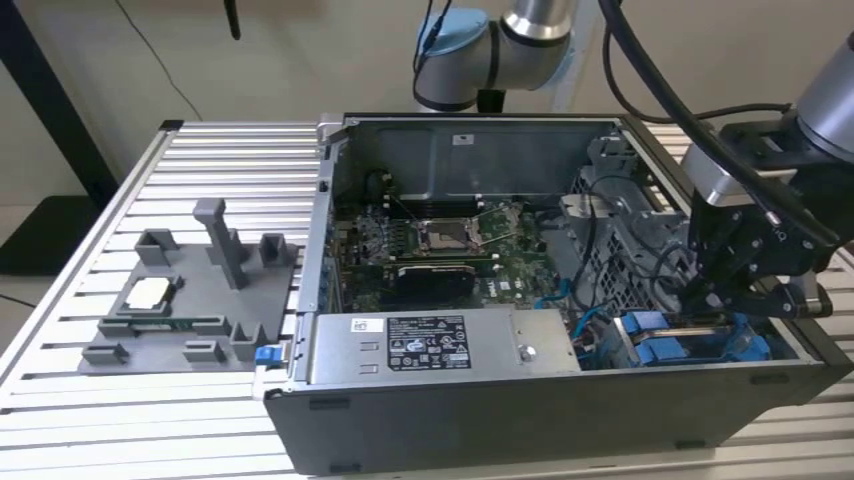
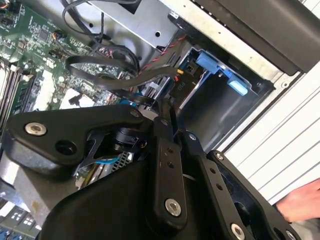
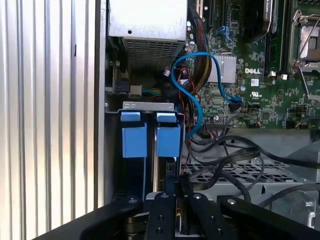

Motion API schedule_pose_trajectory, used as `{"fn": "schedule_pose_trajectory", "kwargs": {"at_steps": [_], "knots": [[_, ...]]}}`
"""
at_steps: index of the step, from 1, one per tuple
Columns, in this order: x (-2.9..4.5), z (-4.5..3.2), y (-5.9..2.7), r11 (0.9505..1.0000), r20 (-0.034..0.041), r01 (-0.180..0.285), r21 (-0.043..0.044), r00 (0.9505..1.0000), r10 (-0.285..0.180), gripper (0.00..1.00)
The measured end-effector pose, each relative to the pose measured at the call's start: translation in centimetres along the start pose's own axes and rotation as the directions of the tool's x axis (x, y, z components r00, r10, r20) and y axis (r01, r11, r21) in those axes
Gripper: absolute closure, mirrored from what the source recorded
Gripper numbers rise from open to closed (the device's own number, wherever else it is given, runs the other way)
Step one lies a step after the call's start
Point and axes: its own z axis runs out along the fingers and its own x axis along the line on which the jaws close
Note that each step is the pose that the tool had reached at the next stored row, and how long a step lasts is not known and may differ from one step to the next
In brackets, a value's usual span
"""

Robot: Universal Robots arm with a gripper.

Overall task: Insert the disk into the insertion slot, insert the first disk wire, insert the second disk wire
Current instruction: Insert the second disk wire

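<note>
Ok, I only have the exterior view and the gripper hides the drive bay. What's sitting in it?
Observer: In the first wrist view, two blue carrier tabs stand side by side in the bay.
Operator: Any cable close to them?
Observer: A light-blue cable loops up from beside the tabs and ends at a plug on the motherboard.
Operator: Is anyone near the rig?
Observer: Yes. In the second wrist view, a person's hand is over the ribbed table, just outside the case.
</note>
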Motion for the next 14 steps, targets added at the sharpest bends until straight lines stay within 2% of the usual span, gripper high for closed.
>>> {"fn": "schedule_pose_trajectory", "kwargs": {"at_steps": [14], "knots": [[0.07,0.57,-0.26,1.0000,0.0041,0.000,0.0047,1.0000,0.000,0.84]]}}
